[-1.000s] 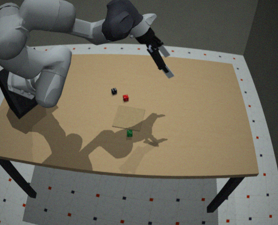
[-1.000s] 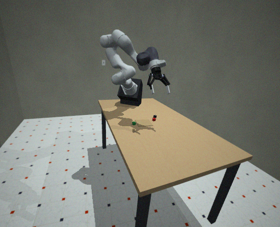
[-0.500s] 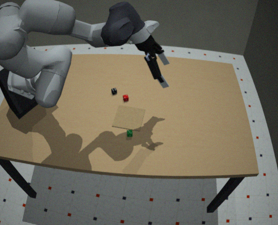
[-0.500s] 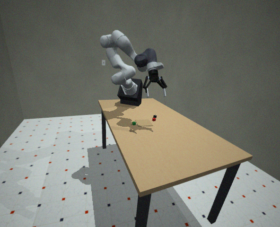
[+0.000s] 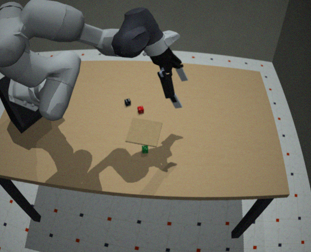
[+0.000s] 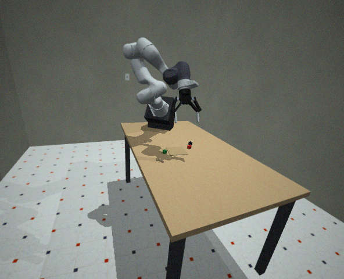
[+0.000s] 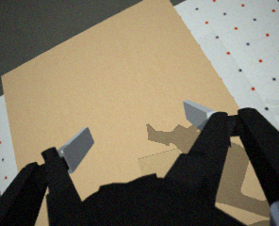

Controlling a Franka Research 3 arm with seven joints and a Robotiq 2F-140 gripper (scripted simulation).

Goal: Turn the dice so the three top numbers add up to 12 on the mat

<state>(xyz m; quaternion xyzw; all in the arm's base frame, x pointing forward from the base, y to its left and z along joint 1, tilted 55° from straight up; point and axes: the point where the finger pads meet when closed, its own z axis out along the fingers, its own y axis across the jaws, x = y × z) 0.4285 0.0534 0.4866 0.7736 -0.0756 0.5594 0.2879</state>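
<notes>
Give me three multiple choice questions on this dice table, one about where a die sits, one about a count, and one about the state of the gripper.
1. Where is the green die?
A. in the middle of the mat
B. on the table just off the mat's near edge
C. between the gripper's fingers

2. How many dice lie fully on the mat?
A. none
B. one
C. three

3. What state is the gripper in?
A. shut on the red die
B. shut and empty
C. open and empty, above the table

Answers: 1 B, it sits on bare wood beside the mat's edge. 2 A, the black die and red die sit off the far side. 3 C, its fingers are spread with nothing between.
</notes>
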